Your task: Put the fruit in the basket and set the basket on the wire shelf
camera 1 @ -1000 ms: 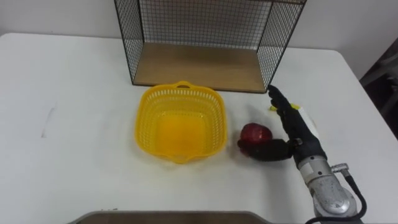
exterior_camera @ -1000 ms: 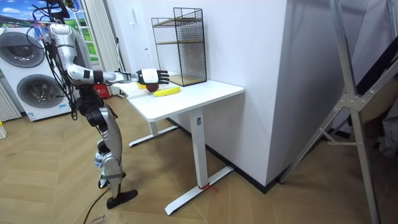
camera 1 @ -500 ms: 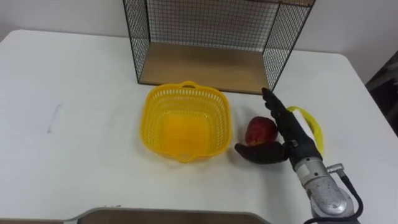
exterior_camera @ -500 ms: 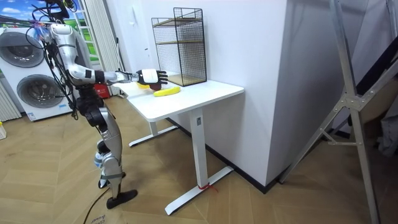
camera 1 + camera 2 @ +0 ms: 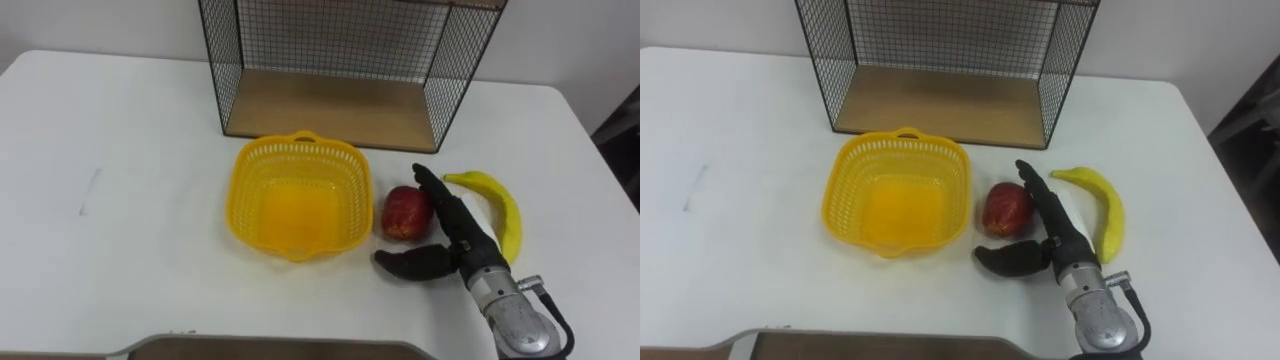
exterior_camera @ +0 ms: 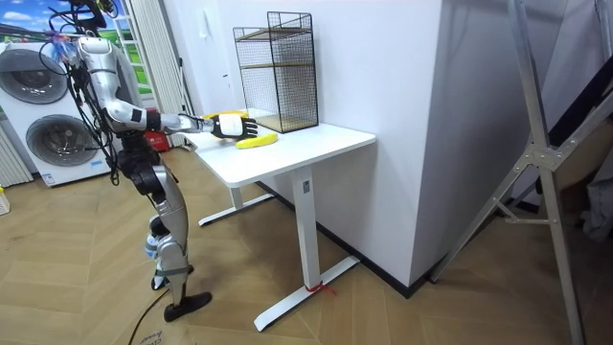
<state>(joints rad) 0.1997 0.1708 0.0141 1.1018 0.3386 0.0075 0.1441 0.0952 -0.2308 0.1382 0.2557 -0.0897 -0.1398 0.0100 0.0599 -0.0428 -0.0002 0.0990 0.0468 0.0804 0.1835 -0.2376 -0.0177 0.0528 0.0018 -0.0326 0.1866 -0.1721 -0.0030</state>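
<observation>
Sliding left off the curved yellow banana (image 5: 500, 212), the right robot hand (image 5: 455, 235) now lies with straight fingers against the right side of the red apple (image 5: 404, 213), thumb spread wide, gripping nothing. Both fruits rest on the white tabletop (image 5: 130, 150), right of the yellow plastic mesh basket (image 5: 297, 160), which sits just near of the black wire shelf (image 5: 340, 60).

No text, number or sign is legible on the basket (image 5: 240, 200), apple (image 5: 403, 212), banana (image 5: 503, 210) or table (image 5: 120, 150) beside the right hand (image 5: 468, 252).

Bright, even light; soft shadows.
</observation>
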